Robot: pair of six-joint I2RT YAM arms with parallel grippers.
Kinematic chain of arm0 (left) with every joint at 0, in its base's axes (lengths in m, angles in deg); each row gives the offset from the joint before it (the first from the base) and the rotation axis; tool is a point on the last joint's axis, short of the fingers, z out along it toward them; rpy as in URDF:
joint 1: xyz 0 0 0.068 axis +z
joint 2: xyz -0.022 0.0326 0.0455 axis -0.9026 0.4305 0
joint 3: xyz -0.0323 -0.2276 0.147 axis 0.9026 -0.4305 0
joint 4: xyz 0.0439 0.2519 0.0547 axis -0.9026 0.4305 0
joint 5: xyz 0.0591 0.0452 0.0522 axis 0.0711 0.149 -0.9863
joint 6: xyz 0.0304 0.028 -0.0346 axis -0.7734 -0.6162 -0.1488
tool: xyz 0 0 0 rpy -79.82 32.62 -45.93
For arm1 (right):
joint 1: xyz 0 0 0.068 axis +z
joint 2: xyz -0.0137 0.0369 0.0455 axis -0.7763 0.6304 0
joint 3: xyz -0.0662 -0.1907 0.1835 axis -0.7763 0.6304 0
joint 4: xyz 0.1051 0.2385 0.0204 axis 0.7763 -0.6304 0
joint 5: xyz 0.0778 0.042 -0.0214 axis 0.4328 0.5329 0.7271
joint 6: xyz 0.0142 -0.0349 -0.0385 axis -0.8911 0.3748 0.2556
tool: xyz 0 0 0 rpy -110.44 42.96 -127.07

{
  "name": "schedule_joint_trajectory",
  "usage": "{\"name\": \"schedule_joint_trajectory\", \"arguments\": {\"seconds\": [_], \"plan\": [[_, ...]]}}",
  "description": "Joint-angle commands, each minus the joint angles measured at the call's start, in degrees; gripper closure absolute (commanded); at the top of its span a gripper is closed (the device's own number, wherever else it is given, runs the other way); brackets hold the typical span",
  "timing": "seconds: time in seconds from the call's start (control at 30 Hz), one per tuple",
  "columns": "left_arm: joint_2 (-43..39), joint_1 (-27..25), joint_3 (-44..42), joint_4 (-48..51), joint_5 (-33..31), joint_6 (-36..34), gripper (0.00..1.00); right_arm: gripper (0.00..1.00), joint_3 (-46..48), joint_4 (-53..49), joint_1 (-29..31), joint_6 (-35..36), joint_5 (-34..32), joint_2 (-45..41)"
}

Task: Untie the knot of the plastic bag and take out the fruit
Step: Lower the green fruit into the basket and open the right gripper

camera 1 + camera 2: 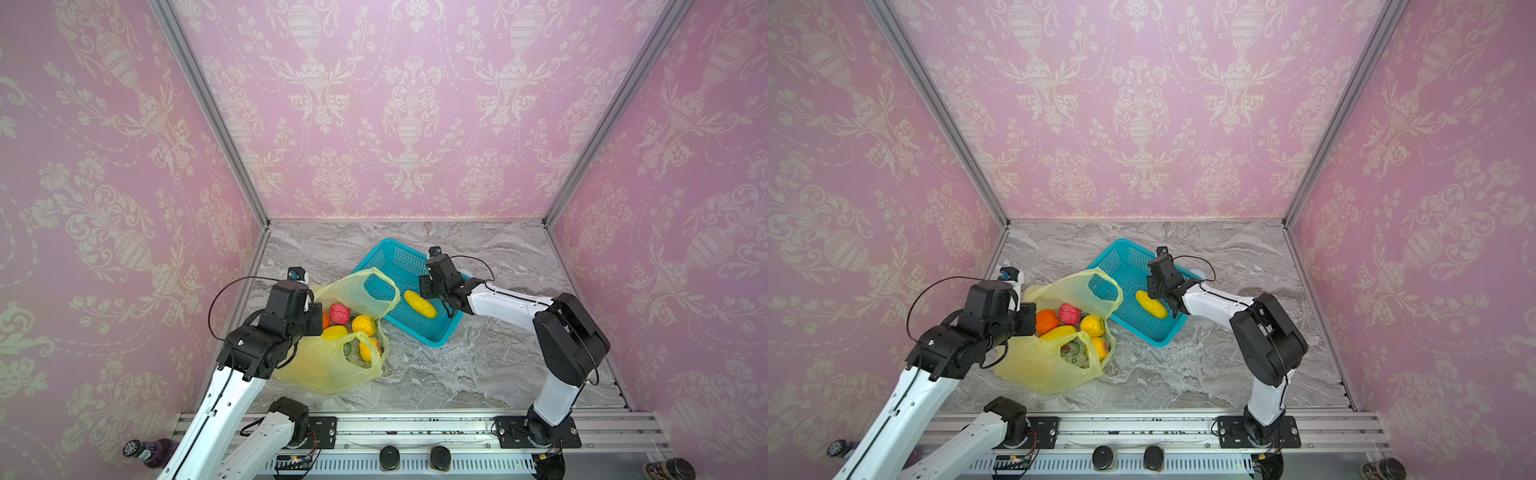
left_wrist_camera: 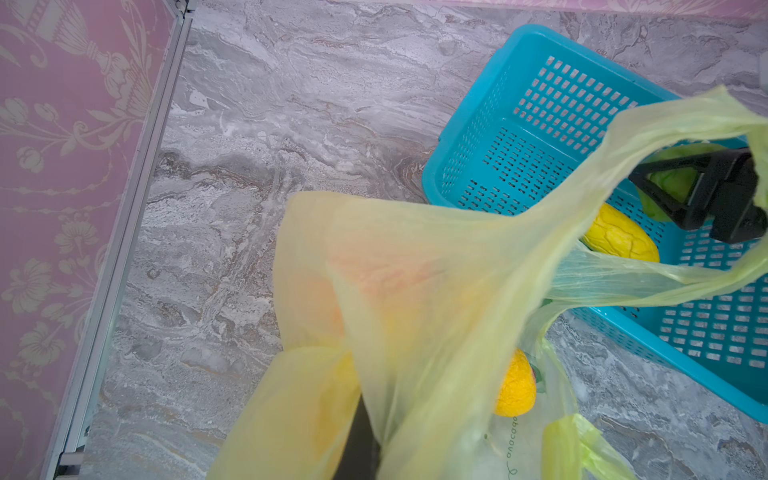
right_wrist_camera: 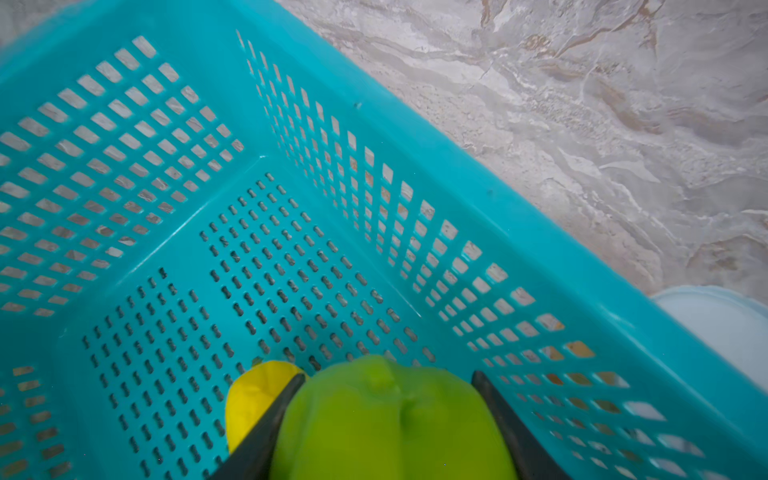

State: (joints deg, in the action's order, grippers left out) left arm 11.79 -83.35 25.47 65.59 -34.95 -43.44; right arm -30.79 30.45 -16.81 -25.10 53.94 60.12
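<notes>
Right wrist: R hand [image 3: 388,376] clamps green fruit [image 3: 390,428] over basket [image 3: 415,137]; left wrist: L hand [image 2: 360,432] pinches draped bag [image 2: 415,291].

You've got a grey marbled tabletop [image 1: 490,365]. On it sits the plastic bag [image 1: 320,374] at left, the teal basket [image 1: 384,259] just beside it, and a pale round thing [image 3: 715,328] against the basket's far side.

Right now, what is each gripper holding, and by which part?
Right gripper clamps the green fruit by its sides, over the teal basket. Left gripper is shut on the plastic bag, on film near its mouth.
</notes>
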Motion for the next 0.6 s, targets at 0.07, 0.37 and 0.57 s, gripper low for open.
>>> {"name": "schedule_joint_trajectory", "arguments": {"seconds": [0.07, 0.37, 0.57], "plan": [[-0.4, 0.6, -0.5, -0.4, -0.3, 0.7, 1.0, 0.6, -4.1, -3.6, -1.4, -1.5, 0.7, 3.5], [-0.2, 0.7, -0.4, -0.3, -0.2, 0.7, 1.0, 0.29, -0.2, -0.7, -2.2, -1.4, 1.3, 1.2], [-0.2, 0.7, -0.4, -0.3, -0.3, 0.7, 1.0, 0.1, 5.9, 3.6, -2.1, -1.0, 2.5, -5.2]]}}
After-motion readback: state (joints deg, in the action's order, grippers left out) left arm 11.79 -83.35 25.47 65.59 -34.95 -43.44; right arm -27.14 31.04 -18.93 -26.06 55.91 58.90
